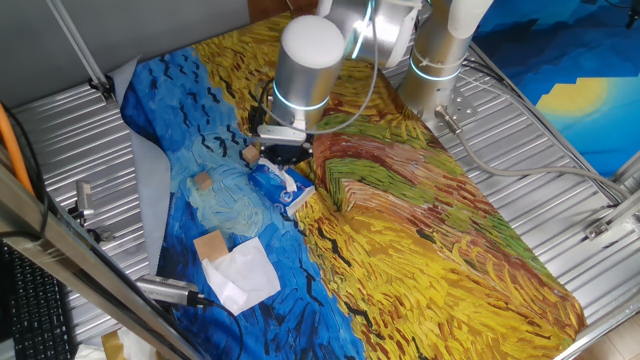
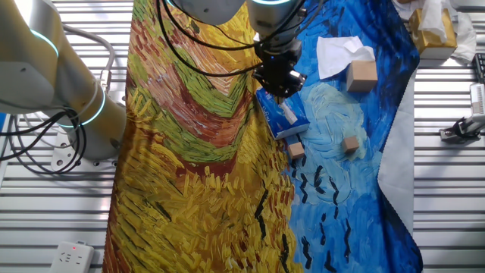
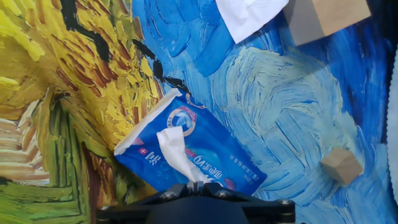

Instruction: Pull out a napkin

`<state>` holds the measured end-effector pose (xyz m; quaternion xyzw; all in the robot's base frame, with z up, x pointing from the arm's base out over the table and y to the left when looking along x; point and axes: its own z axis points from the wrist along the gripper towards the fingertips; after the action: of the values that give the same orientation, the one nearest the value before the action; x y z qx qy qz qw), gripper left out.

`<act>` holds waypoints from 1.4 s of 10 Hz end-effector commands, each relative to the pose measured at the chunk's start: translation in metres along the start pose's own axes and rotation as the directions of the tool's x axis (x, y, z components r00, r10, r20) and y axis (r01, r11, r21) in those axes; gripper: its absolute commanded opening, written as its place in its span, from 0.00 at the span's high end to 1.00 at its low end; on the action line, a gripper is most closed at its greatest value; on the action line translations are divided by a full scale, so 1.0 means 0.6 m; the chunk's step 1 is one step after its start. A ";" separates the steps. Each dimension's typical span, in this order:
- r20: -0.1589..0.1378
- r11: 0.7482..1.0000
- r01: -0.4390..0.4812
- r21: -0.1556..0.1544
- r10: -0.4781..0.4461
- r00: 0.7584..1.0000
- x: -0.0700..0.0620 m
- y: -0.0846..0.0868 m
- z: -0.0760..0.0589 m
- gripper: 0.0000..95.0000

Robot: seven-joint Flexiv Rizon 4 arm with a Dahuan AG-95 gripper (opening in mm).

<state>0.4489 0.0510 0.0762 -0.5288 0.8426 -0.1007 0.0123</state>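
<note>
A small blue tissue pack (image 3: 205,163) lies on the painted cloth, also in one fixed view (image 1: 282,190) and the other fixed view (image 2: 279,115). A creased white napkin (image 3: 176,151) sticks out of its slot as a narrow twisted strip that runs up into my jaws. Most of the napkin is still hidden inside the pack. My gripper (image 3: 198,185) hangs just above the pack's near end, shut on the strip's tip. It also shows in both fixed views (image 1: 283,155) (image 2: 279,89).
A smooth white square sheet (image 1: 240,272) lies beside a cardboard block (image 1: 210,245). Two small wooden cubes (image 1: 203,181) (image 1: 248,155) sit near the pack. The cloth (image 1: 430,230) covers a ribbed metal table (image 1: 560,180). The arm base (image 1: 440,60) stands at the back.
</note>
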 end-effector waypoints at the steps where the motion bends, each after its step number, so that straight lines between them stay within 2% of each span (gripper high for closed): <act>1: -0.002 1.000 -0.009 0.001 0.009 1.000 0.001 -0.001 -0.002 1.00; 3: -0.021 0.999 -0.038 -0.016 0.038 0.999 0.002 -0.002 -0.009 1.00; 4: -0.034 0.996 -0.083 -0.037 0.082 0.996 0.002 -0.003 -0.011 1.00; 5: -0.057 0.975 -0.209 -0.069 0.206 0.977 0.002 -0.003 -0.013 1.00; 6: -0.070 0.957 -0.277 -0.083 0.272 0.960 0.002 -0.003 -0.014 1.00; 7: -0.094 0.928 -0.360 -0.097 0.351 0.932 0.002 -0.004 -0.018 1.00; 8: -0.125 0.879 -0.462 -0.114 0.449 0.885 0.002 -0.004 -0.021 1.00; 10: -0.161 0.788 -0.598 -0.145 0.577 0.800 0.002 -0.004 -0.023 1.00; 11: -0.170 0.772 -0.619 -0.148 0.596 0.785 0.002 -0.004 -0.023 1.00; 12: -0.181 0.738 -0.659 -0.147 0.635 0.751 0.003 -0.005 -0.027 1.00; 14: -0.206 0.701 -0.698 -0.146 0.668 0.715 0.003 -0.005 -0.035 1.00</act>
<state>0.4487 0.0514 0.0932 -0.2288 0.9709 -0.0429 -0.0564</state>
